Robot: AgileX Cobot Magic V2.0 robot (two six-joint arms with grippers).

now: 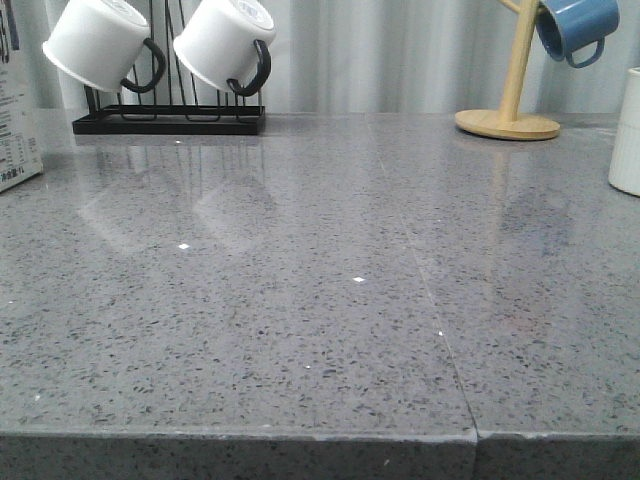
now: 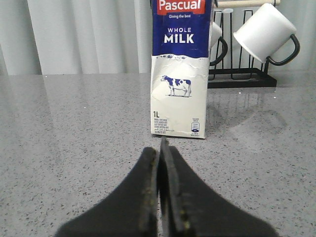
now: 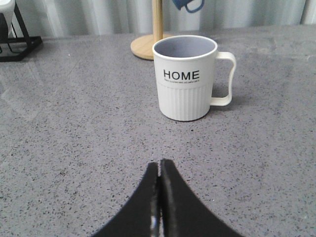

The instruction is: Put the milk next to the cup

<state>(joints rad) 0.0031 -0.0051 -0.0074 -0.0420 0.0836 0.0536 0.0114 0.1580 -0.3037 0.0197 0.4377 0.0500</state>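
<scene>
The milk (image 2: 178, 69) is seen upright at twelve o'clock from the left gripper (image 2: 160, 148); both pairs of jaws are pressed together, the cup (image 3: 185, 76) facing the right gripper (image 3: 159, 165).

The milk (image 2: 179, 69) stands upright on the counter (image 1: 320, 300), straight ahead of the left gripper (image 2: 160, 148) and apart from its closed fingertips. Behind the carton and to one side sits a rack (image 2: 242, 79) with mugs (image 2: 264, 33) hung on it. The cup (image 3: 186, 76) stands upright ahead of the right gripper (image 3: 159, 165), also apart from it. Behind the cup rises a wooden stand (image 3: 153, 42). Milk and cup sit at opposite edges of the counter, well apart.
</scene>
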